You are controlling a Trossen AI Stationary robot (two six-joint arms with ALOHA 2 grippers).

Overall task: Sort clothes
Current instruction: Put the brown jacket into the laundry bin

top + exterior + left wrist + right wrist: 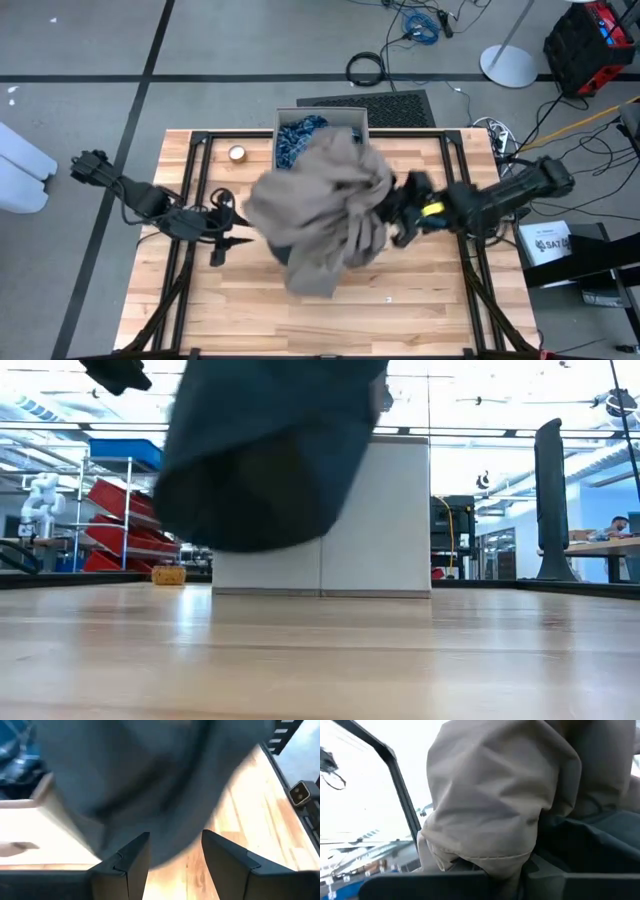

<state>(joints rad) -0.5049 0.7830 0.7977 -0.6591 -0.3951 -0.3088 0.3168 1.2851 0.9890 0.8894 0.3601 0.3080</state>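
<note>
A large tan-brown garment [325, 205] hangs bunched in the air over the table's middle, with a dark slate garment [283, 250] under it. In the low view the dark cloth [265, 450] hangs clear of the tabletop. My right gripper [392, 212] is shut on the bundle at its right side. My left gripper [225, 240] is open and empty just left of the bundle; in its wrist view the dark cloth [150, 780] hangs ahead of its fingers [175, 840]. A blue plaid shirt [300, 135] lies in the beige box [350, 115]. My right gripper holds the bunched tan-brown garment [485, 855] together with folds of the dark slate cloth [590, 845], several layers. It comes tilted upward from the table's right. The cloth covers the fingers, so the exact hold does not show. The bundle hangs lifted clear of the table.
The beige fabric box stands at the table's far middle, right behind the hanging bundle. A small roll of tape [237, 153] lies on the table left of the box. Bare wood [420, 300] shows along the near side.
</note>
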